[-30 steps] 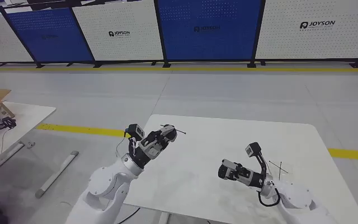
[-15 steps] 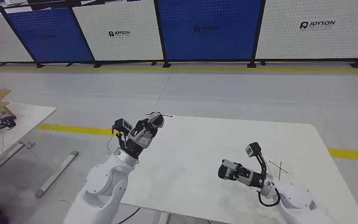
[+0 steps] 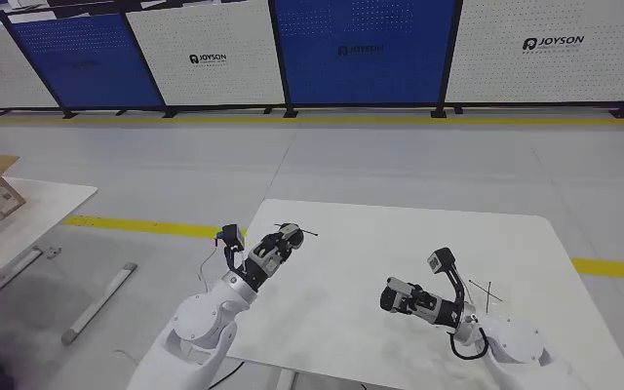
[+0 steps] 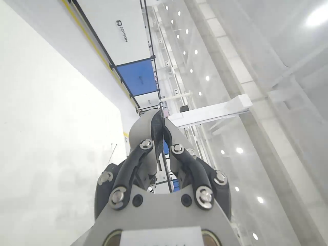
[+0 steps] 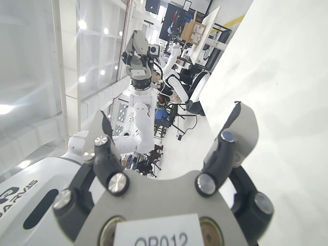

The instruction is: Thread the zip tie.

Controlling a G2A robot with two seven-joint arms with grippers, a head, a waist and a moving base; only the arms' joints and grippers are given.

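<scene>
My left gripper (image 3: 290,233) hovers over the white table's (image 3: 390,239) far left corner, shut on a thin black zip tie (image 3: 306,232) that sticks out on both sides of the fingertips. In the left wrist view the left gripper (image 4: 162,115) has its dark pads pressed together at the tips. My right gripper (image 3: 387,297) sits low over the table's near right part with its fingers spread and nothing between them. In the right wrist view the right gripper (image 5: 169,113) points at the left gripper (image 5: 136,52), well apart from it.
Two or three spare black zip ties (image 3: 485,290) lie crossed on the table beside my right arm; they show as thin lines (image 4: 112,151) in the left wrist view. A second white table (image 3: 39,210) stands off to the left across the floor.
My left gripper, still holding the zip tie, swung away to the left and farther back, then came back rightward to nearly where it started. The right arm has stayed still.
</scene>
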